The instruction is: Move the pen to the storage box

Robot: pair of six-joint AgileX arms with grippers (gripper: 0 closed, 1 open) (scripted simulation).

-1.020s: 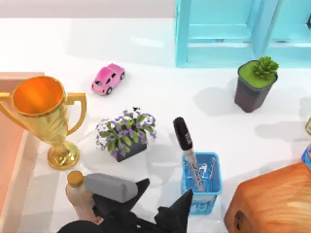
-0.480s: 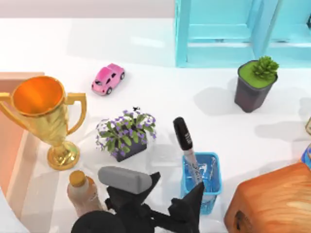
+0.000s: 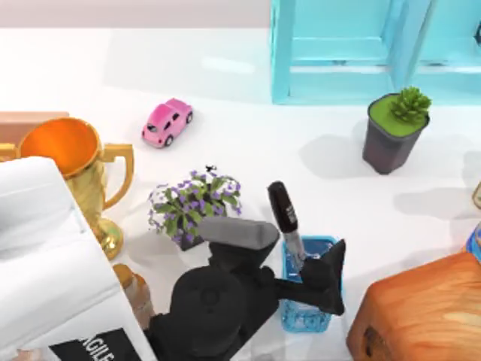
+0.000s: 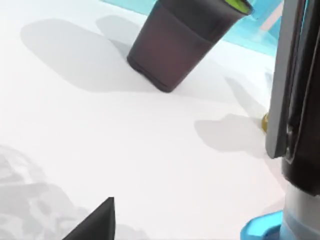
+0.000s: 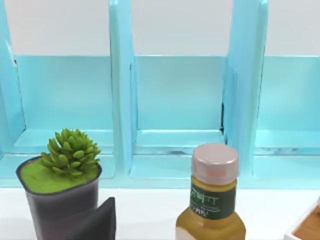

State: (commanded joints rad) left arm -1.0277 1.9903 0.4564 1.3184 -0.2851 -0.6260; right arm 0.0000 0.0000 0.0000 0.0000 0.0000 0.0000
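Observation:
The pen (image 3: pixel 284 214) stands tilted in a small blue mesh cup (image 3: pixel 307 314), its ribbed black cap above the rim. My left gripper (image 3: pixel 289 256) is open and straddles the barrel just over the cup, with a grey-topped finger (image 3: pixel 237 232) on one side and a black finger (image 3: pixel 331 274) on the other. In the left wrist view the pen's cap (image 4: pixel 300 125) rises close by, beside one black fingertip (image 4: pixel 95 222). A sliver of the storage box (image 3: pixel 30 118) shows at the far left, mostly hidden behind my left arm's white link. One finger (image 5: pixel 95 222) of my right gripper sits off to the side.
A gold trophy (image 3: pixel 64 154) and a brown-capped bottle (image 3: pixel 131 289) stand left of the gripper. A purple-flowered plant (image 3: pixel 192 203) is just behind it. An orange wood-grain chest (image 3: pixel 421 316) sits at the front right. A succulent pot (image 3: pixel 394 131), pink car (image 3: pixel 167 122) and teal shelf (image 3: pixel 353 53) lie farther back.
My left gripper has moved right and away from the table's front, from beside the bottle to either side of the pen. The arm's white link now covers the left of the table.

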